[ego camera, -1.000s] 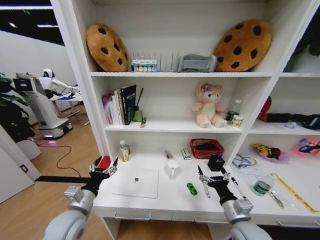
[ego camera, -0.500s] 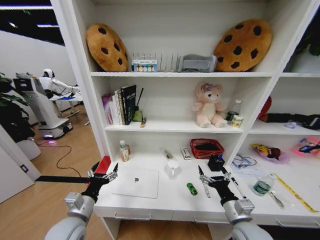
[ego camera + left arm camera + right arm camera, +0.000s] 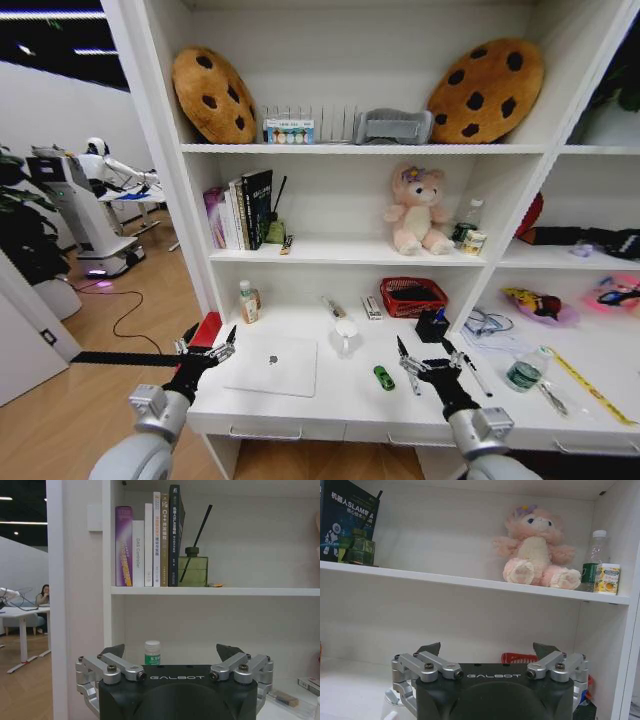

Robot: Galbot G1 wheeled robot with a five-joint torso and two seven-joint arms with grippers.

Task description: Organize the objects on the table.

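Landmark: silver laptop (image 3: 272, 365), flat on white desk (image 3: 330, 405).
Left gripper (image 3: 205, 352): wide, empty, at laptop's left edge.
Right gripper (image 3: 425, 366): wide, empty; green item (image 3: 384, 377) between it and laptop, nearer right arm.

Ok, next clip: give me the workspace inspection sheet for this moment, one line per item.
Surface: white desk, flat top, drawers along its front edge.
Job's things: silver laptop closed, lying flat; tiny green item to its right; pens near the right gripper; green-labelled bottle and yellow ruler further right.
Clutter: white cup, red basket, black box, small bottle at the back.
Grippers: left gripper open, at the desk's left end, empty; right gripper open, above the desk beside the pens, empty.
Cables: a black cable on the floor to the left.
Surroundings: shelves with books, pink plush bear, cookie cushions.
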